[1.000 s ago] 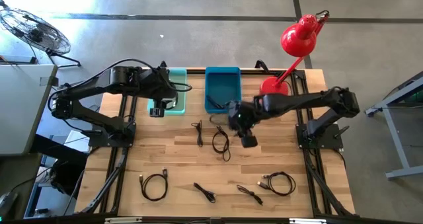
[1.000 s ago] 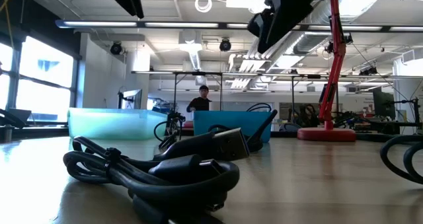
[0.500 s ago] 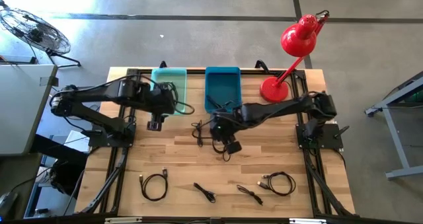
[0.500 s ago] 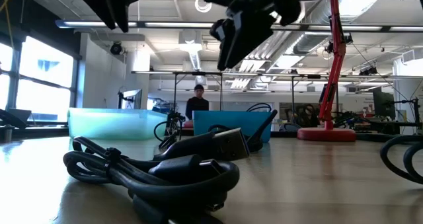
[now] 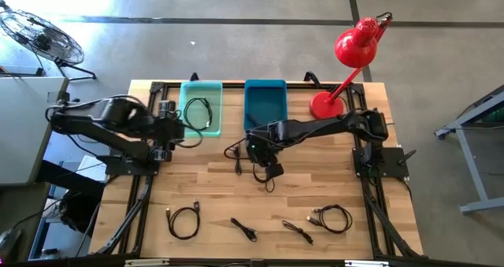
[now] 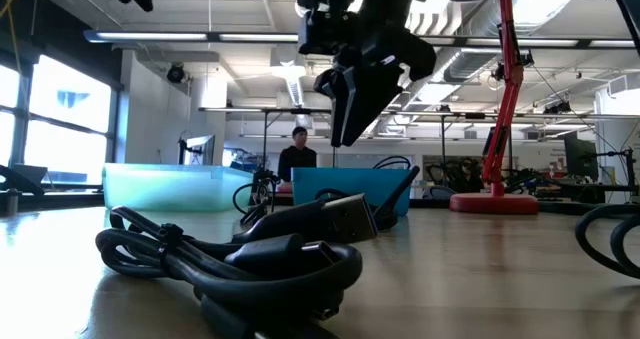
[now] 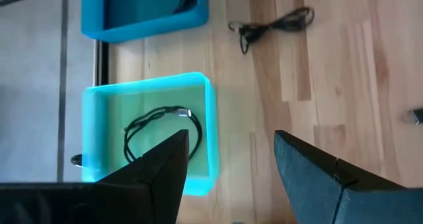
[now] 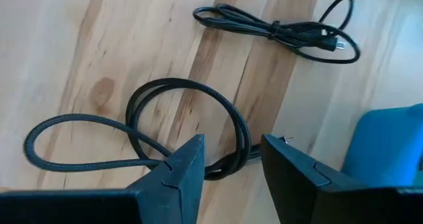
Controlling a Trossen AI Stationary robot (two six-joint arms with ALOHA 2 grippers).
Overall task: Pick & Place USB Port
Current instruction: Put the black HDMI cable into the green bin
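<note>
Right gripper (image 8: 228, 159) hovering, jaws apart, empty, over looped black cable (image 8: 185, 128); cable seemingly straight below; left gripper (image 7: 228, 168) waiting open by teal bin (image 7: 149, 128).

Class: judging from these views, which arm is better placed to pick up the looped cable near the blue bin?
Right. Its gripper hovers open directly over the looped cable; the left gripper sits open beside the teal bin.

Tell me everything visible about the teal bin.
The teal bin is a light, glossy rectangular tub, plastic by its look, open-topped and upright at the table's far edge, just left of the blue bin. One coiled black cable lies on its floor. Neither gripper touches it.
</note>
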